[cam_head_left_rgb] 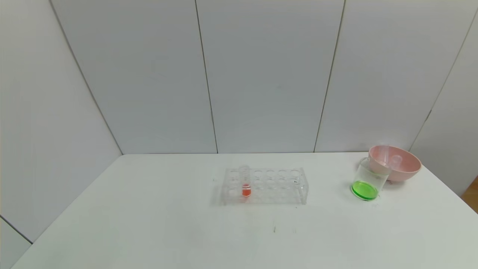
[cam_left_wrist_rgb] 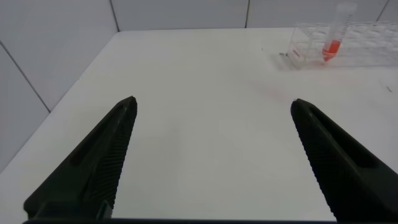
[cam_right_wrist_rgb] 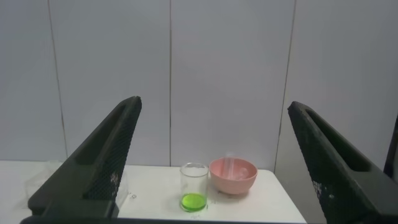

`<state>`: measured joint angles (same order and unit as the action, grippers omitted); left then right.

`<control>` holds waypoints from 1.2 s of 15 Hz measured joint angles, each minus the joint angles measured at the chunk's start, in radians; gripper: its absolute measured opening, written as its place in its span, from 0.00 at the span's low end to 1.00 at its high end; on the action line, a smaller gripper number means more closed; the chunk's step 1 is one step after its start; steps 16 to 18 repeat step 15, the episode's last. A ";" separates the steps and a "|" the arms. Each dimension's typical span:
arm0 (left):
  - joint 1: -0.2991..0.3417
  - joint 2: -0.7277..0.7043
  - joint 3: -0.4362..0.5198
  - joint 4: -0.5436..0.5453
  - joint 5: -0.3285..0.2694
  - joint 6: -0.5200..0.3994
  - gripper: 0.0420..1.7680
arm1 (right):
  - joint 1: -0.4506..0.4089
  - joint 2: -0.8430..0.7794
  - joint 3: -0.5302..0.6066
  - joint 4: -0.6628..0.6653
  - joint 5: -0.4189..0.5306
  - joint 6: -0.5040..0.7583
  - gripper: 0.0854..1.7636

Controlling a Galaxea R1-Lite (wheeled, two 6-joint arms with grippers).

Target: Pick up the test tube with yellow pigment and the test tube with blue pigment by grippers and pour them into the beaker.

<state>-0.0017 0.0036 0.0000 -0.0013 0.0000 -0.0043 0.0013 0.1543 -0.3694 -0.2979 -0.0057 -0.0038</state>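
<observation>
Head view: nearest me, the clear plastic tube rack (cam_head_left_rgb: 265, 185) holds one orange-red tube (cam_head_left_rgb: 245, 182) on the white counter (cam_head_left_rgb: 149, 224). The short clear beaker (cam_head_left_rgb: 367, 181), now green inside, stands against the pink bowl (cam_head_left_rgb: 396, 163), which holds emptied tubes (cam_head_left_rgb: 388, 161).

Left wrist view: my left fingers (cam_left_wrist_rgb: 124, 143) gape wide, holding nothing.

Right wrist view: my right fingers (cam_right_wrist_rgb: 118, 155) likewise, facing the beaker.

Green liquid in beaker (cam_head_left_rgb: 368, 180); bowl (cam_head_left_rgb: 397, 163) looks pink.

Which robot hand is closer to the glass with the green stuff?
Probably the right. The right gripper faces the beaker beside the pink bowl; the left gripper hangs near the tube rack, beaker unseen.
</observation>
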 joint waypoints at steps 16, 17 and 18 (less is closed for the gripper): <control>0.000 0.000 0.000 0.000 0.000 0.000 1.00 | -0.001 -0.156 0.366 0.297 0.022 -0.029 0.96; 0.000 0.000 0.000 0.000 0.000 0.000 1.00 | -0.001 -0.156 0.366 0.297 0.022 -0.029 0.96; 0.000 0.000 0.000 0.000 0.000 0.000 1.00 | -0.001 -0.156 0.366 0.297 0.022 -0.029 0.96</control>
